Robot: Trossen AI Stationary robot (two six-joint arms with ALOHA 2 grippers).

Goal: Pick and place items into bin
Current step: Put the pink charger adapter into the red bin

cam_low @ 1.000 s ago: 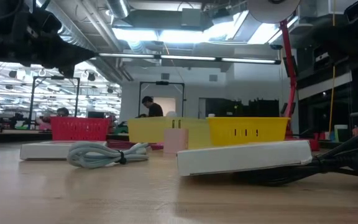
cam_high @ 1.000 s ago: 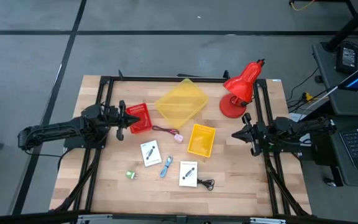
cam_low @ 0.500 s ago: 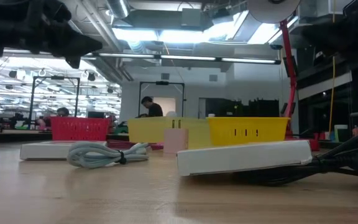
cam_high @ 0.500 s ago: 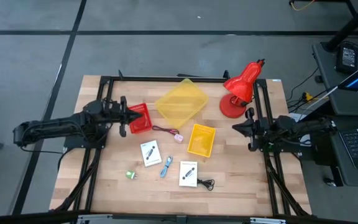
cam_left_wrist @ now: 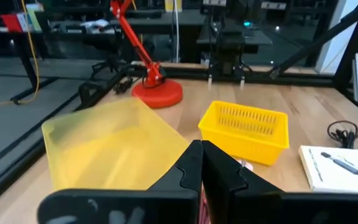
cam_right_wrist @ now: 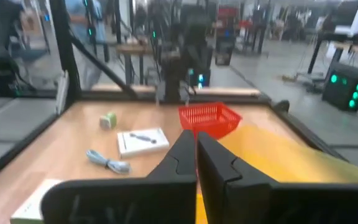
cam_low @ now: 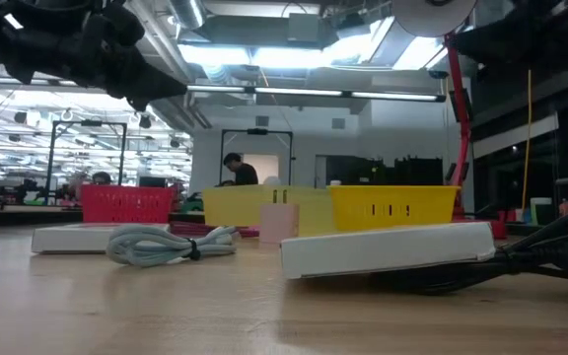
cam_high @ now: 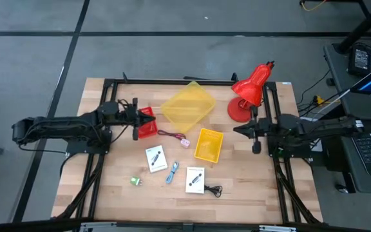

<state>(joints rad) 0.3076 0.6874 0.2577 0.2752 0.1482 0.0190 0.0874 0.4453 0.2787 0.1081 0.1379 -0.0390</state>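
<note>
Left gripper [cam_high: 136, 120] and right gripper [cam_high: 255, 131] held above the table, facing each other, fingers [cam_left_wrist: 191, 163] pressed together.

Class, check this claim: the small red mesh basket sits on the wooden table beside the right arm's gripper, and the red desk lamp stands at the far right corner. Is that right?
Not quite. In the high view the small red mesh basket sits beside the left gripper, not the right one. The red desk lamp does stand at the far right corner of the wooden table.
</note>
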